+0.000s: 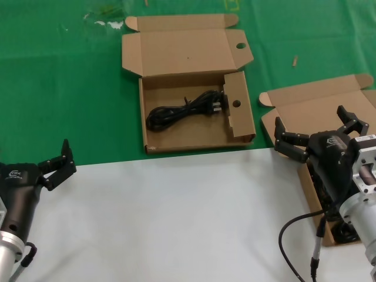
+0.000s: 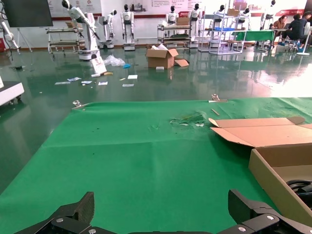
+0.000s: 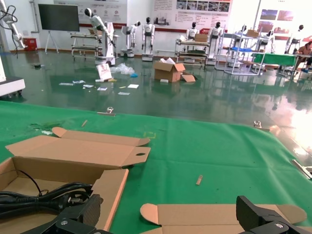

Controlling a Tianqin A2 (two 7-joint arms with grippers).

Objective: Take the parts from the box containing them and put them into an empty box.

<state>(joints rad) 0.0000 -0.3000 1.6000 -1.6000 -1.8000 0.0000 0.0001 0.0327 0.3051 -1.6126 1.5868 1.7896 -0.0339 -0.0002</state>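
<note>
The holed box (image 1: 176, 53) lies open on the green cloth at the back middle, with one black cable (image 1: 185, 111) coiled inside. It also shows in the right wrist view (image 3: 73, 151) with the cable (image 3: 44, 195), and in the left wrist view (image 2: 273, 180). The plain-lidded box (image 1: 311, 103) lies open at the right. Dark cables (image 1: 346, 234) show in it, mostly hidden by my right arm. My right gripper (image 1: 317, 128) is open and empty above that box's lid (image 3: 214, 214). My left gripper (image 1: 56, 160) is open and empty at the near left.
A white sheet (image 1: 176, 217) covers the near part of the table, and green cloth (image 1: 59, 88) covers the far part. A small scrap (image 1: 295, 60) lies on the cloth at the back right. Beyond the table is an open hall floor with robots and racks.
</note>
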